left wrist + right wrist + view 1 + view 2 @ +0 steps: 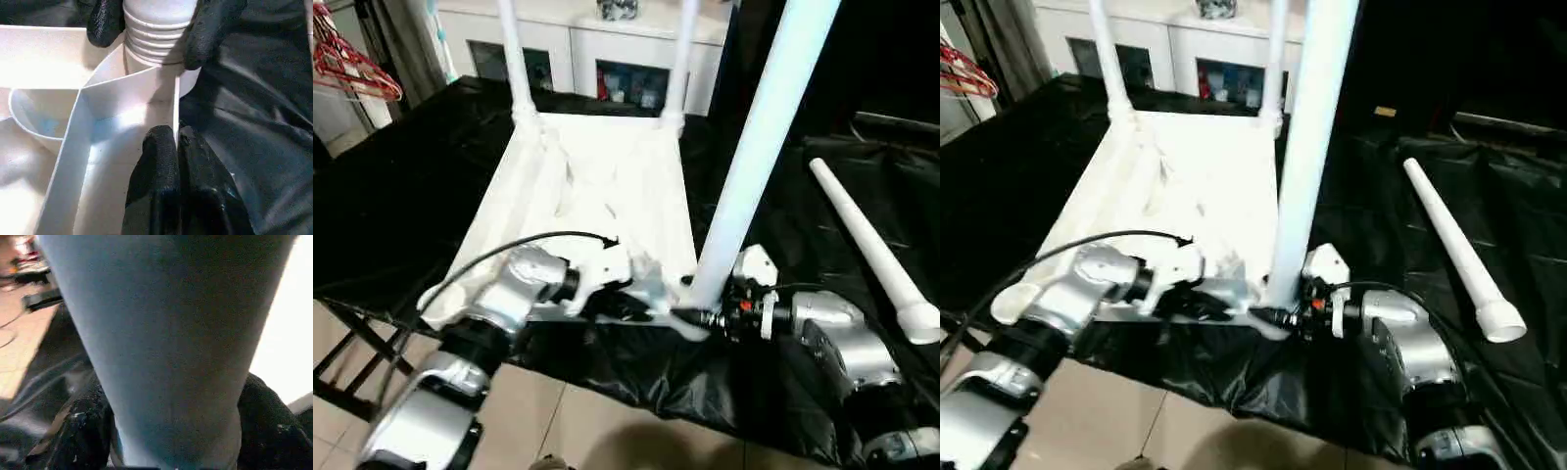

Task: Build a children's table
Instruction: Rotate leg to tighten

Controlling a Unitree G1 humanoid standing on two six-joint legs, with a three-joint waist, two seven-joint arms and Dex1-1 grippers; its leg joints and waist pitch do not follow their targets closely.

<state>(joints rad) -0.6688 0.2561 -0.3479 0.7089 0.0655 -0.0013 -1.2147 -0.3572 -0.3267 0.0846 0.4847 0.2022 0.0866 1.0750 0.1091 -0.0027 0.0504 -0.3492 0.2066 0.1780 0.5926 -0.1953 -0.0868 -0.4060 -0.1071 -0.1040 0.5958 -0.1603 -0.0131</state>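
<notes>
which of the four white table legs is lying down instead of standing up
The loose leg lying flat on the black cover, off to the robot's right; the other three stand upright at the tabletop's corners.

The children's table top (607,196) is showing all white, its ribbed underside white too, and the upright legs (754,157) are looking white with a pale bluish tint in the light. The loose leg (871,245) lying aside is plain white. A glossy black sheet (401,186) is covering the table beneath. The left claw (176,147) and right claw (151,29) are showing black fingers on silver forearms (509,294). The cabinet (578,44) behind is white, and the hangers (352,64) are red.
</notes>
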